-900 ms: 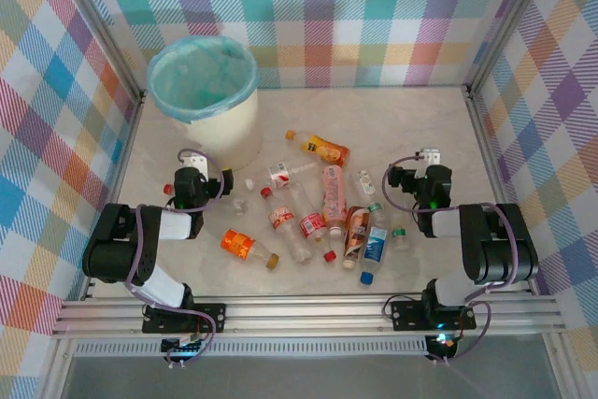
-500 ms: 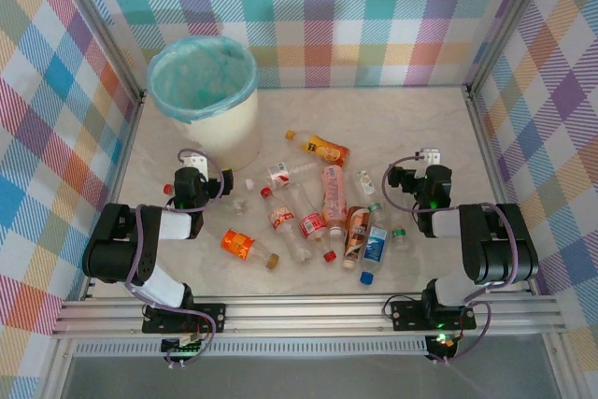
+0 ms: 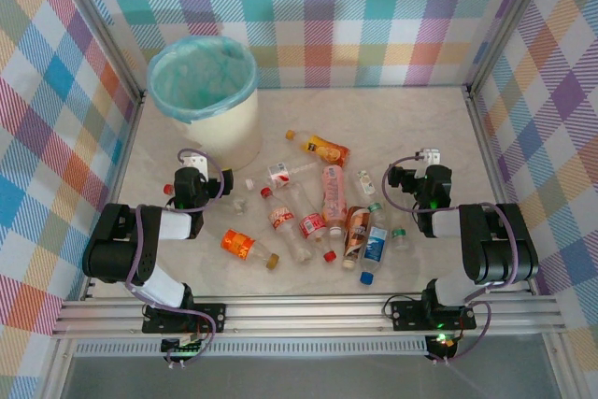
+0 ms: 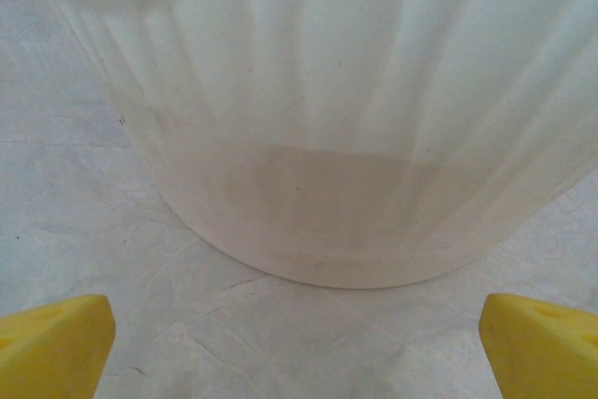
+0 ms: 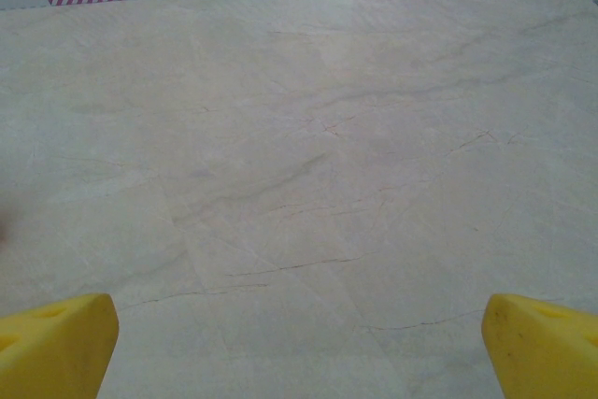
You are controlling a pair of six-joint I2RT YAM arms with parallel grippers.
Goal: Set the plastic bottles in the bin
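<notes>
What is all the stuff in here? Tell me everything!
bin: one, cream, far left of table
bag: one, teal, lining the bin
bottles: about ten, clear or orange with coloured labels, lying mid-table
table: one, beige marble
walls: checked, many colours, around table
arms: two, black, near edge
left gripper: yellow-tipped, open, facing bin's side
right gripper: yellow-tipped, open, over bare table

A cream desk (image 3: 420,128) veined like marble with fine dark lines. Plaid walls (image 3: 318,16) in pastel checks rise behind the desk and along both its sides. Silver metal rails (image 3: 308,317) run along the desk's near edge, and slim metal posts (image 3: 98,25) stand at its far corners
</notes>
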